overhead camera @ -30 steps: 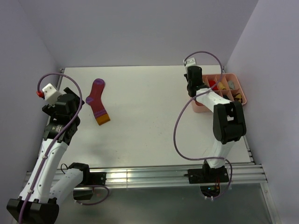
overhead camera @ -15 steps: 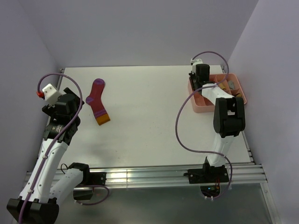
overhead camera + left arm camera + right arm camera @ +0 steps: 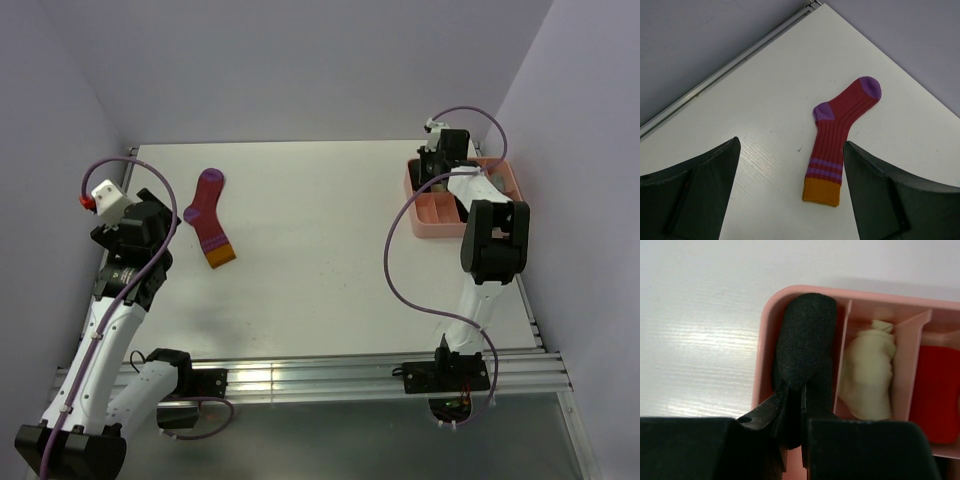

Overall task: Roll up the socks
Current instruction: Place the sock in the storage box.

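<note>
The right gripper (image 3: pixel 794 390) pinches the near end of the rolled black sock (image 3: pixel 807 335), which lies in the left end compartment of the pink tray (image 3: pixel 765 330) at the desk's far right, beside a cream sock (image 3: pixel 867 370). The left gripper (image 3: pixel 791 150) hangs spread above the magenta sock (image 3: pixel 840 135), flat at far left

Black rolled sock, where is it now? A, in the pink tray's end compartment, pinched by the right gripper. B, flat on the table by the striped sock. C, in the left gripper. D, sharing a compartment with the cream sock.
A: the black sock sits in the pink tray's end compartment, right gripper shut on it, cream sock across a divider.
</note>
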{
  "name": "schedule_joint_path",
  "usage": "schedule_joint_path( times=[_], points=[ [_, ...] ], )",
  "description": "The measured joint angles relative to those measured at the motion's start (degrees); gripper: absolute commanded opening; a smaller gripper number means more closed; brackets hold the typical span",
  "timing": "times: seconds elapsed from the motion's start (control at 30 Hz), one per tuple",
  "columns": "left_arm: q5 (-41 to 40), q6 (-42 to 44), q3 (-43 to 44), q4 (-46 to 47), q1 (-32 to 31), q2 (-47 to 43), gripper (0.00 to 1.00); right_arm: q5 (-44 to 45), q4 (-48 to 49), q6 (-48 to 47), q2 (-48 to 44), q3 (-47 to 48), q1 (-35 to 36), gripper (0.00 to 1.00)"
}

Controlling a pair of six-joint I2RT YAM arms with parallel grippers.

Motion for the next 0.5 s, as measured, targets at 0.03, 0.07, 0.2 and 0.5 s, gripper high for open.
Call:
schedule_joint_path(
  times=[0.03, 0.07, 0.2, 0.5],
  points=[
    [0.02, 0.0, 0.0, -0.02, 0.0, 0.02, 0.88, -0.81, -0.42, 0.24, 0.0, -0.04, -0.02, 0.0],
    [0.02, 0.0, 0.0, 0.02, 0.0, 0.11, 0.88, -1.64, -0.7, 0.44, 0.0, -0.15, -0.02, 0.0],
    [0.04, 0.07, 0.0, 0.02, 0.0, 0.46, 0.88, -3.69, -1.64, 1.27, 0.0, -0.2, -0.02, 0.0],
    [0.02, 0.15, -0.11, 0.02, 0.0, 0.48, 0.88, -3.43, -5.29, 4.96, 3.96, 3.3, -0.59, 0.01]
  ],
)
